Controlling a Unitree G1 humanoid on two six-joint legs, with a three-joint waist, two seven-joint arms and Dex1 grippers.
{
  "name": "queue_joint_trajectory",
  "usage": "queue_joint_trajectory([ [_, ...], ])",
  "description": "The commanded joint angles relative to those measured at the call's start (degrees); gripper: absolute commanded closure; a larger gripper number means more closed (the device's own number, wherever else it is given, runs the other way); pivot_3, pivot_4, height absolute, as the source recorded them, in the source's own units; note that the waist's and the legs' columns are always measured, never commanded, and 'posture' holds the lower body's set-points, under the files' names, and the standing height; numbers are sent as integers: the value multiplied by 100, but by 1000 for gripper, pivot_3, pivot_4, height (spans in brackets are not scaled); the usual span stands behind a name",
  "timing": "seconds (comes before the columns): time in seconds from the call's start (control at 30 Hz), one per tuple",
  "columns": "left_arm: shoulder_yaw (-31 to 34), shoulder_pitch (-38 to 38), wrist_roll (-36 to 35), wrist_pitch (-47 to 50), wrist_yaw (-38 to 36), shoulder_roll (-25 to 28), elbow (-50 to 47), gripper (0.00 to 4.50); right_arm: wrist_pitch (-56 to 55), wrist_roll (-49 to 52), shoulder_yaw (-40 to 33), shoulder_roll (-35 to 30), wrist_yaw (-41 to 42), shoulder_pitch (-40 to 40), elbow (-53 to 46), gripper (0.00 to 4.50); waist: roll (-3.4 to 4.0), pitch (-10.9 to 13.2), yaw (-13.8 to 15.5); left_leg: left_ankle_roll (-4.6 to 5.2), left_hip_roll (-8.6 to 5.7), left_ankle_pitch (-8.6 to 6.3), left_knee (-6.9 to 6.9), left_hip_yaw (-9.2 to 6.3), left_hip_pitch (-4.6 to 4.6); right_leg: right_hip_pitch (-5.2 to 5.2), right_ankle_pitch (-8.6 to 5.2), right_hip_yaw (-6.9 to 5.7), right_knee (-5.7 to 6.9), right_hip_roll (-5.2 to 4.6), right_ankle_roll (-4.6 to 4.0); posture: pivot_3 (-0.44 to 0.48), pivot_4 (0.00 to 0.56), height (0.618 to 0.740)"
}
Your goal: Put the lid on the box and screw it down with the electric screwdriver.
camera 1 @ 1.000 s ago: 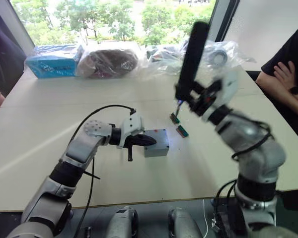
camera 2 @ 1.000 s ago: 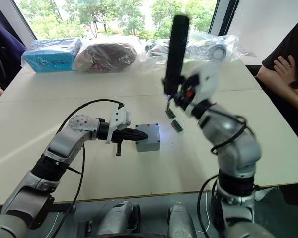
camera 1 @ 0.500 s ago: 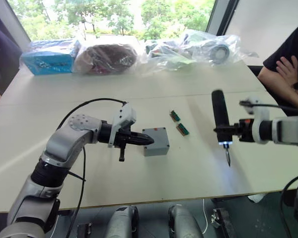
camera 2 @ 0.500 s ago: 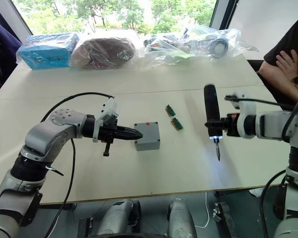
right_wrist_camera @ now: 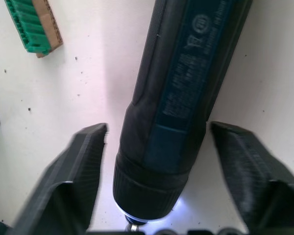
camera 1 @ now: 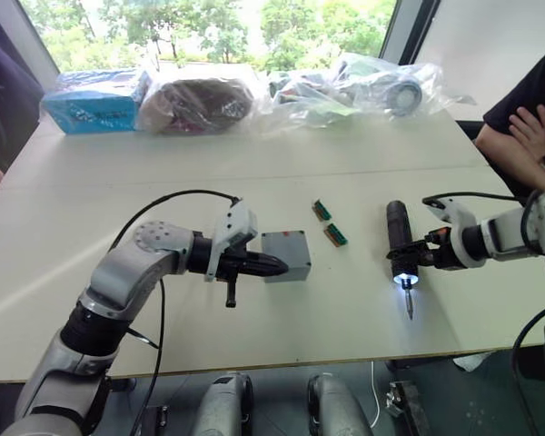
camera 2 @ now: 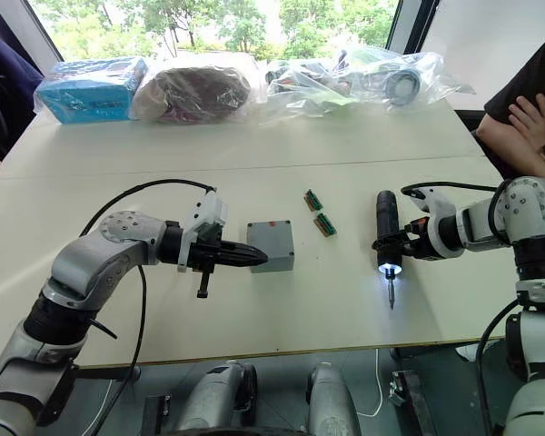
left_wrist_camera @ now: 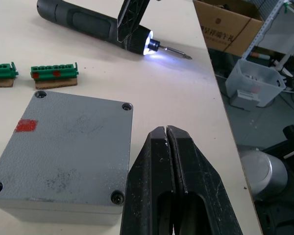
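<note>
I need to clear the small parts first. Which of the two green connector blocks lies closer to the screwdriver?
The green block nearer the robot is the closer one to the screwdriver; the other block lies farther up the table toward the window.

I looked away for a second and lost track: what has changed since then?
The right gripper brought the electric screwdriver down from upright above the table, laid it flat on the table and opened, its fingers now apart on either side. The left gripper stayed shut beside the box, lid on.
</note>
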Motion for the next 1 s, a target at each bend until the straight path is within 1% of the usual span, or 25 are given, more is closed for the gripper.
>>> queue_joint_trajectory([
  [0.03,147,-9,-92,-92,11,83,-122,4500,-52,-490,85,-199,223,-18,-110,8,-1,-1,27,0,0,0,2,0,0,1,-1,0,0,0,-1,0,150,740],
  [0.17,377,-146,-215,-65,-1,136,93,4500,-307,-747,-39,-273,555,-99,-298,8,-1,0,80,0,0,0,4,0,1,1,-1,1,0,0,-2,0,150,740],
  [0.23,587,-248,-336,-4,-3,163,266,4500,-337,-707,-298,-299,738,-218,-488,8,0,0,93,0,0,0,4,0,0,0,0,1,1,0,0,0,150,740],
  [0.33,780,-340,-422,54,44,208,474,4500,-478,-466,-783,-403,1143,-198,-1113,8,3,2,86,-1,0,0,4,2,0,-4,3,0,4,1,6,0,150,740],
  [0.4,779,-344,-321,-56,121,220,602,4500,-597,-294,-1202,-361,1297,-58,-1605,8,2,2,86,-1,1,0,3,2,0,-6,7,-1,6,2,12,0,150,740],
  [0.47,703,-327,25,-418,389,121,758,4500,-862,-97,-1736,-126,1304,273,-2426,8,2,2,88,-1,2,0,1,1,1,-6,15,-2,7,3,27,0,150,740],
  [0.5,629,-354,178,-494,569,43,834,4500,-980,-12,-1893,-40,1315,516,-2902,8,0,2,89,-1,2,0,0,0,2,-5,16,-2,7,3,29,0,150,740],
  [0.57,536,-374,334,-590,724,-67,937,4500,-1430,-51,-1945,115,1301,1062,-3881,8,-7,0,98,-1,2,0,0,-2,2,-3,17,-4,8,5,31,0,150,740],
  [0.67,262,-329,645,-873,788,-184,1077,4500,-2132,-330,-1605,300,1270,1923,-5081,8,-9,1,102,-2,0,1,5,-6,2,3,21,-5,8,1,37,0,150,740],
  [0.77,19,-237,923,-1131,781,-188,1242,4500,-2580,-643,-1008,645,1047,2592,-5699,8,-14,-2,92,-2,-1,1,10,-3,3,7,26,0,6,0,46,0,150,740],
  [0.87,-177,-188,1165,-1389,705,-160,1416,4500,-3086,-1197,-354,766,969,2898,-5850,8,-13,-2,89,-3,-1,1,11,1,5,4,26,6,7,0,45,0,150,740],
  [0.9,-219,-181,1226,-1468,670,-157,1487,4500,-3288,-1436,-16,880,937,2875,-5800,8,-12,-3,89,-3,0,2,13,1,6,4,26,6,8,1,45,0,150,740],
  [1.0,-243,-202,1302,-1555,647,-193,1603,4500,-3670,-1917,590,1131,891,2758,-5571,8,-20,-10,86,-6,0,3,14,1,12,7,26,7,8,3,42,0,150,740],
])
